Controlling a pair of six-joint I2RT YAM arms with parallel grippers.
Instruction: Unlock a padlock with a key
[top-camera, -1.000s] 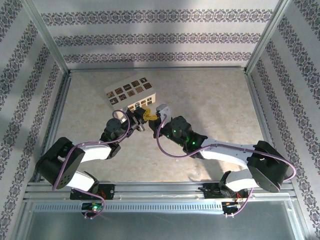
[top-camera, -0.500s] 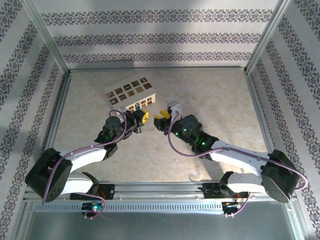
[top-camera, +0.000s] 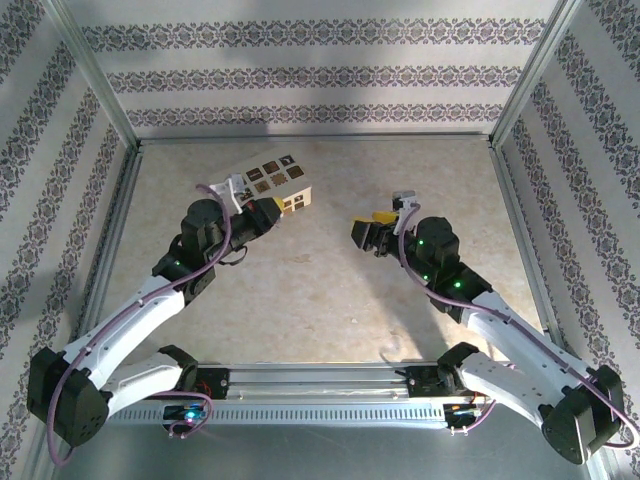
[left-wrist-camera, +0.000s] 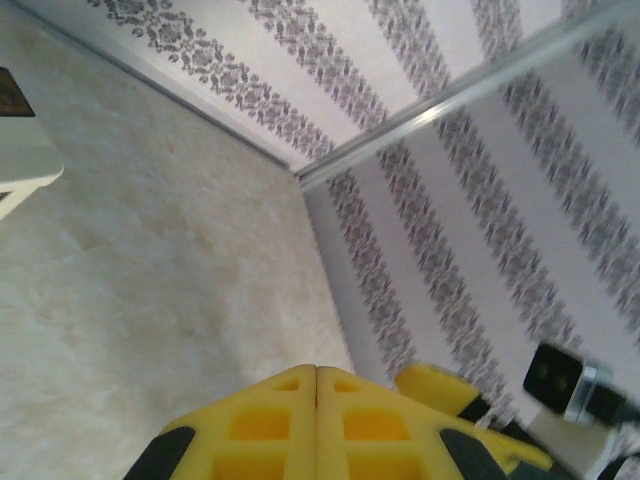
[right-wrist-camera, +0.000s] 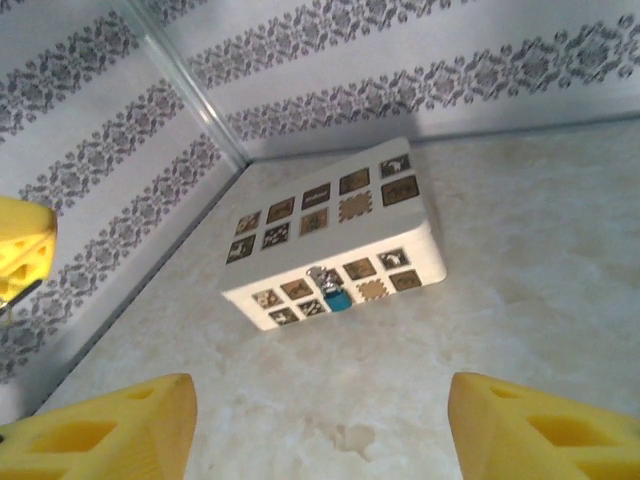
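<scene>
Tiny blue-bodied padlock with thin silvery shackle (right-wrist-camera: 335, 296), on the cream tiled box's (right-wrist-camera: 427, 226) front, looks light, rigid, slick; pinch its body's sides; right gripper (right-wrist-camera: 320, 430) released; left gripper (left-wrist-camera: 316, 425) clenched.

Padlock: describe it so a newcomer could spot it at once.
Find the cream box with dark square tiles on the marbled table. On its side face sits the padlock: a tiny blue body under a silvery loop, the only blue among brown tiles.

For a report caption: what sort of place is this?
Probably a lab test cell, not a home: patterned panels in a metal frame wall off a table, with a left arm and a right arm bolted to a rail at its edge.
</scene>
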